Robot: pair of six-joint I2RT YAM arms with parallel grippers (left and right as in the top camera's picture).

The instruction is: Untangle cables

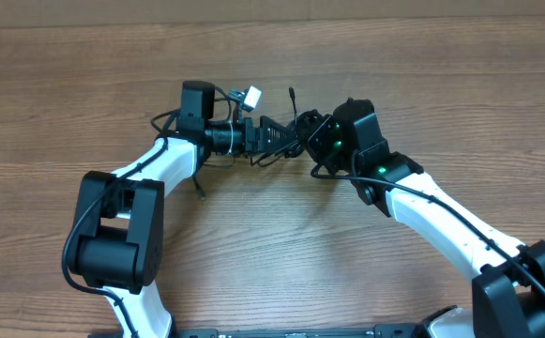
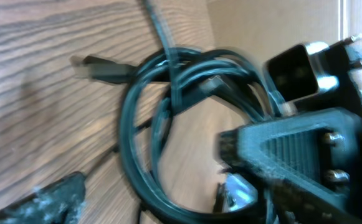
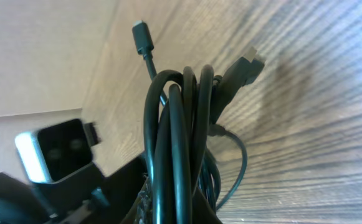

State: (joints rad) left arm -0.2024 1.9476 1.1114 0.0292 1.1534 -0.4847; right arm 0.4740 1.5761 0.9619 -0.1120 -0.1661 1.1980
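Cables [image 3: 181, 137] sit bunched in a looped bundle over the middle of the desk [image 1: 272, 263], nearer its far edge. The right pincer [image 1: 311, 143] is pressed together, pinching the bundle. The left pincer [image 1: 280, 138] faces it, fingers spread on either side of the loops. One plug tip [image 1: 292, 94] points toward the far edge.
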